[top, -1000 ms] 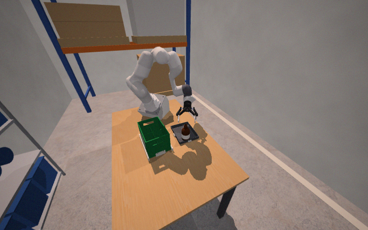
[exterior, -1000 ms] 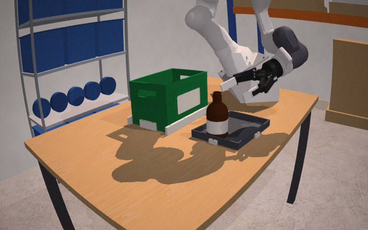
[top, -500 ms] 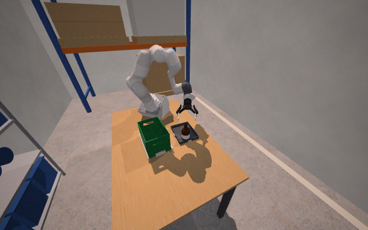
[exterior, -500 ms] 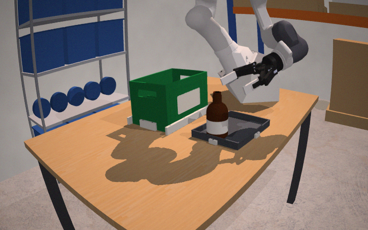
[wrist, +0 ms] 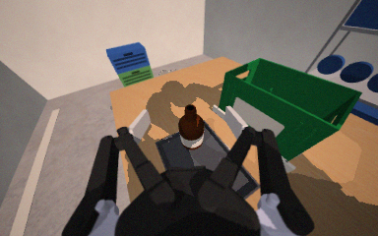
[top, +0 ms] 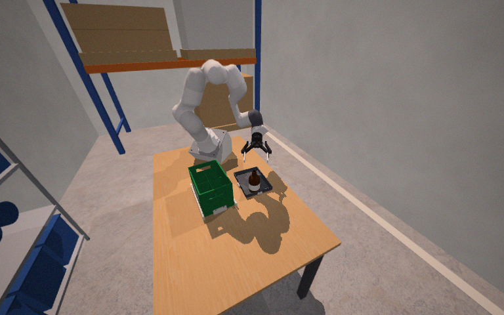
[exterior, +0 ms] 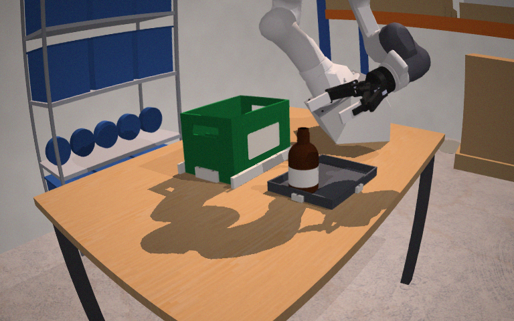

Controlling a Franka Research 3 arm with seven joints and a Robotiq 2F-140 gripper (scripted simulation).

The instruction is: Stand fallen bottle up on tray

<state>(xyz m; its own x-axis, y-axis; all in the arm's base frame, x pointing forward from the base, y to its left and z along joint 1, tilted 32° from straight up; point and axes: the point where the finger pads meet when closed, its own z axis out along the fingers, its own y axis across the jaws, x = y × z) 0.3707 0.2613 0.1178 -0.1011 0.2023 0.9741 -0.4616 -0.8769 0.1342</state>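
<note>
A brown bottle (top: 253, 180) (exterior: 303, 166) (wrist: 191, 129) with a white label stands upright on the dark tray (top: 240, 176) (exterior: 347, 176) (wrist: 173, 154), near the tray's front end. The green crate (top: 210, 188) (exterior: 227, 135) (wrist: 294, 105) stands beside the tray. My gripper (top: 256, 156) (exterior: 327, 108) (wrist: 187, 114) is wide open and empty. It hangs in the air above and behind the tray's back end, apart from the bottle, fingers pointing towards it.
The wooden table (top: 223, 269) (exterior: 196, 254) carries the crate and tray near the robot's base (top: 210, 146). A shelf with blue bins and rolls (exterior: 100, 79) stands beyond the table. Cardboard boxes (exterior: 498, 115) stand on the floor to the right.
</note>
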